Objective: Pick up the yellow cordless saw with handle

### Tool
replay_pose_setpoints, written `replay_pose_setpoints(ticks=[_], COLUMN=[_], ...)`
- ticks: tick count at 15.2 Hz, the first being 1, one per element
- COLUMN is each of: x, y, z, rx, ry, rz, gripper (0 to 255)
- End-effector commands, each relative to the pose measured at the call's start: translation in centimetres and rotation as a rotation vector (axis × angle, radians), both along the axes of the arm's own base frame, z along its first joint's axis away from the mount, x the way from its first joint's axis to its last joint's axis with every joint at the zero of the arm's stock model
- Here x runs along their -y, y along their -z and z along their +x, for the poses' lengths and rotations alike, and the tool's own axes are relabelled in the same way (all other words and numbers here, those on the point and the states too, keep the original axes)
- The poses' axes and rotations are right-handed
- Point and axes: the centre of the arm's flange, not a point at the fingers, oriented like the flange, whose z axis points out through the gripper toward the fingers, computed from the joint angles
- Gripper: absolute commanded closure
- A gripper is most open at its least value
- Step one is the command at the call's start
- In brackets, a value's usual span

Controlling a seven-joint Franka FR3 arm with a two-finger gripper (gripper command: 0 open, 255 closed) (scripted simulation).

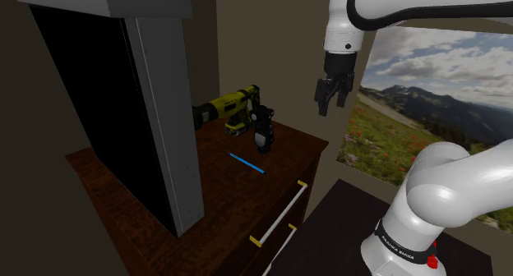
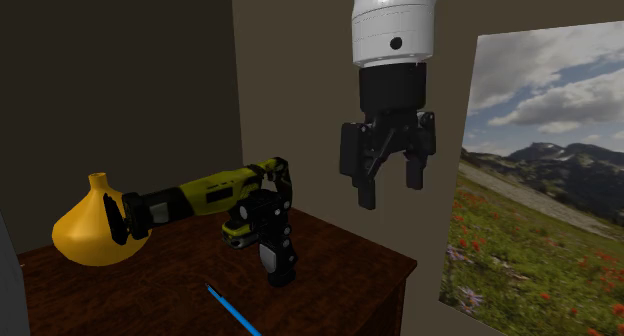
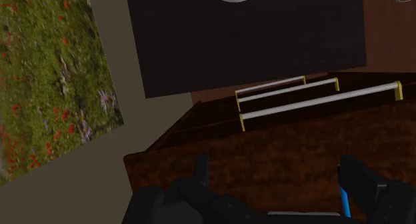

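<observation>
Yellow cordless saw [image 2: 210, 192], one: it stands on its yellow-and-black base at the back of the dark wooden dresser [image 1: 230, 196], just beside one yellow vase [image 2: 85, 229]. One blue pen [image 1: 247, 163] lies nearer the front. One black gripper [image 2: 389, 190] hangs above the dresser's edge, clear of the saw, fingers apart and empty. Three white drawer handles [image 3: 320, 101] run across the dresser's front.

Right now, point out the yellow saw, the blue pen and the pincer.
yellow saw [image 2: 215, 190], second exterior view, yellow body.
blue pen [image 1: 247, 163], shoulder view, mid-shaft.
pincer [image 2: 389, 192], second exterior view, between its fingertips.
</observation>
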Motion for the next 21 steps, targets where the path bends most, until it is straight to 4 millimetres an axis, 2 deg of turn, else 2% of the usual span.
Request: replay_pose_setpoints(ticks=[1,6,11,16,21], x=[0.0,-4.4,-7.9,-10.3,-11.6], y=[0.0,1.0,1.9,2.7,3.3], z=[0.0,4.2,9.2,14.9,20.8], rx=[0.000,0.017,0.035,0.052,0.070], ry=[0.000,0.196,0.393,0.589,0.785], rz=[0.000,0.011,0.021,0.032,0.043], gripper=[0,0,0,0,0])
